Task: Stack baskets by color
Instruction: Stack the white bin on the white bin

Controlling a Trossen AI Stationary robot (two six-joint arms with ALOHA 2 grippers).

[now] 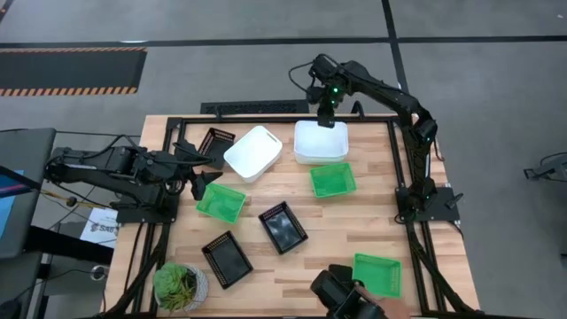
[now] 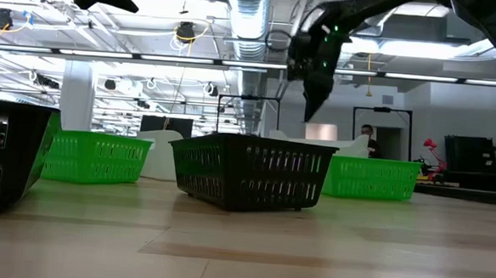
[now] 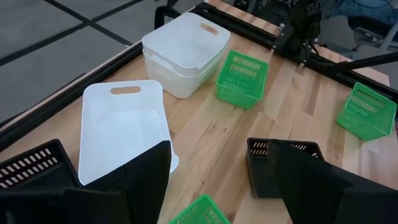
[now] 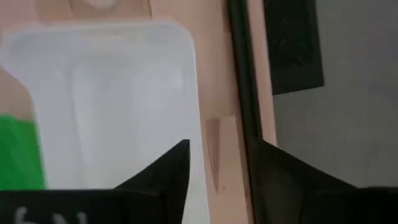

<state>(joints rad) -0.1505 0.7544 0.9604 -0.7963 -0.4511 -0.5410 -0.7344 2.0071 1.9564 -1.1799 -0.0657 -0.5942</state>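
Two white baskets (image 1: pixel 321 142) sit nested on the table at the far middle, also seen in the left wrist view (image 3: pixel 183 53). My right gripper (image 1: pixel 326 113) hangs open just above the stack's far rim (image 4: pixel 112 106) and touches nothing. A third white basket (image 1: pixel 253 152) rests alone to the left. Green baskets (image 1: pixel 333 179) (image 1: pixel 221 201) (image 1: pixel 376 273) and black baskets (image 1: pixel 215 142) (image 1: pixel 283 227) (image 1: pixel 227 259) lie singly on the table. At the left, my left gripper (image 1: pixel 199 182) waits open above the table with nothing between its fingers.
A round potted plant (image 1: pixel 181 285) stands at the near left corner. A dark object with a person's hand (image 1: pixel 341 297) shows at the near edge beside the green basket. A black frame rail (image 1: pixel 266 108) runs along the far edge, close behind the white stack.
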